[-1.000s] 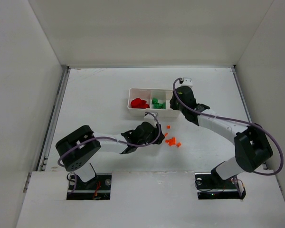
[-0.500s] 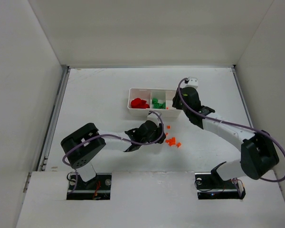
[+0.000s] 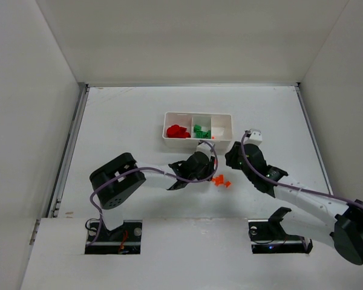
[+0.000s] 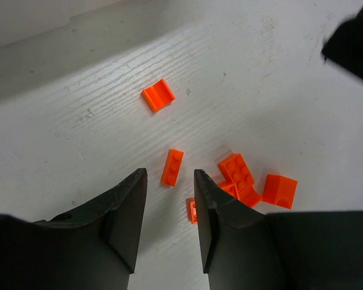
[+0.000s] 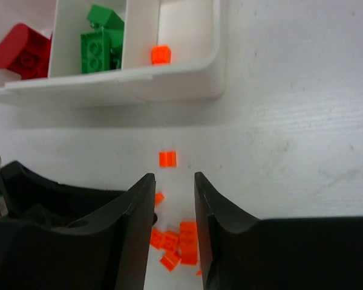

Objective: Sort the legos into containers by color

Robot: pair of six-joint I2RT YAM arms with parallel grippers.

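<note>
**Orange bits loose on grained white surface**

Tiny glossy orange studded legos (image 4: pixel 172 167) lie scattered on the white wood-grained surface (image 4: pixel 278 84), at 6 o'clock from the white three-compartment plastic tray (image 3: pixel 197 113). Chunky red bricks (image 3: pixel 177 131) sit in its 9 o'clock compartment and green bricks (image 3: pixel 199 130) in the middle one. The left end effector (image 4: pixel 167 181) and right end effector (image 5: pixel 174 181) both gape, empty. Plain white walls (image 3: pixel 169 42) enclose everything.

no readable text, no labels, no brand marks, no numbers or signs in any view
</note>
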